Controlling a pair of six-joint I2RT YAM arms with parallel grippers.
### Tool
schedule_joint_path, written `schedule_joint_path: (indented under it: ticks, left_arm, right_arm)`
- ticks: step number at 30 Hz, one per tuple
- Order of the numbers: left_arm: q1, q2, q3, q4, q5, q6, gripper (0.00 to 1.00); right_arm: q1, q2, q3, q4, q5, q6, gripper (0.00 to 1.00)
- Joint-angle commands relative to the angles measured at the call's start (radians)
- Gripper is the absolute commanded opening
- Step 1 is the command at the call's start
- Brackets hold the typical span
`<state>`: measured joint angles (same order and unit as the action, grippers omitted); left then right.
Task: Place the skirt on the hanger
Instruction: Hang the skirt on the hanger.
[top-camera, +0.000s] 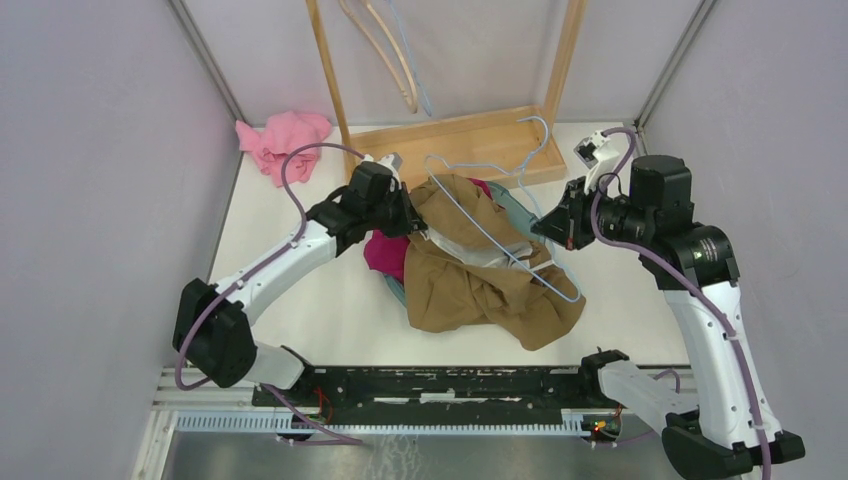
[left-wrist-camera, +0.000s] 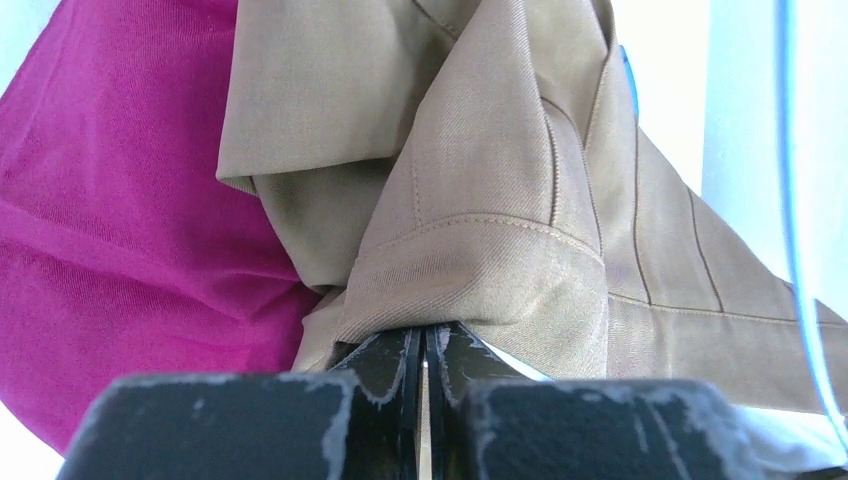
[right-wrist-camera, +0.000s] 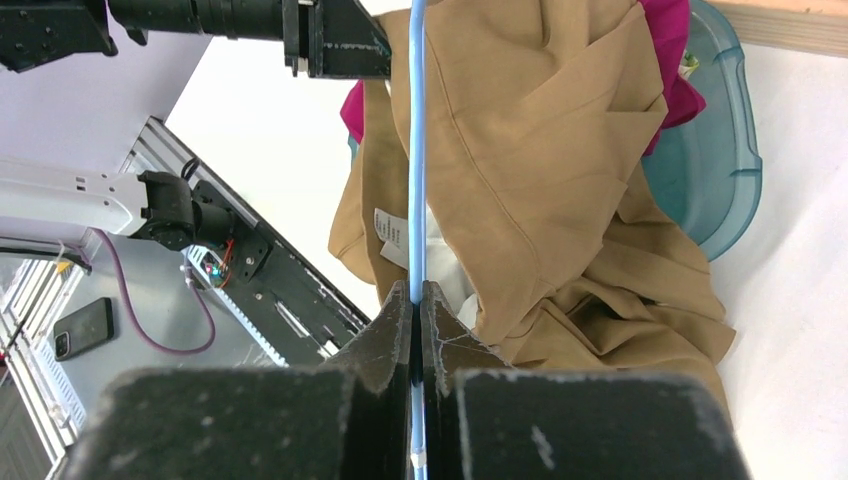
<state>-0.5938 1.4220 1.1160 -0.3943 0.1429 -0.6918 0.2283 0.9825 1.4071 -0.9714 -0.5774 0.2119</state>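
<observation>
The left gripper (left-wrist-camera: 425, 345) is clamped on a hemmed fold of the one tan skirt (left-wrist-camera: 480, 200), probably to lift that edge. The right gripper (right-wrist-camera: 415, 300) is pinched together on the single blue wire hanger (right-wrist-camera: 417, 150), steadying it across the skirt between the two grippers. Beside the left gripper lies one magenta garment (left-wrist-camera: 100, 200), and under the skirt sits one teal tub (right-wrist-camera: 720, 150). Far beyond both grippers are one pink cloth (top-camera: 283, 140) and one wooden rack (top-camera: 450, 135) carrying seemingly two spare hangers (top-camera: 392, 62).
</observation>
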Motion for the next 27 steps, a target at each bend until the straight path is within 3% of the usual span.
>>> schedule_joint_path:
  ticks: [1, 17, 27]
  left_arm:
    - [0.035, -0.04, 0.05, 0.042, 0.065, -0.031, 0.07]
    - [0.212, -0.015, 0.08, 0.069, 0.347, 0.001, 0.07]
    - [0.284, -0.038, 0.076, 0.166, 0.461, -0.06, 0.08]
  right_arm:
    - [0.004, -0.021, 0.013, -0.025, -0.022, -0.012, 0.01]
    - [0.038, -0.04, 0.069, -0.151, -0.06, -0.053, 0.01]
    - [0.102, -0.013, 0.075, -0.18, -0.088, -0.074, 0.01]
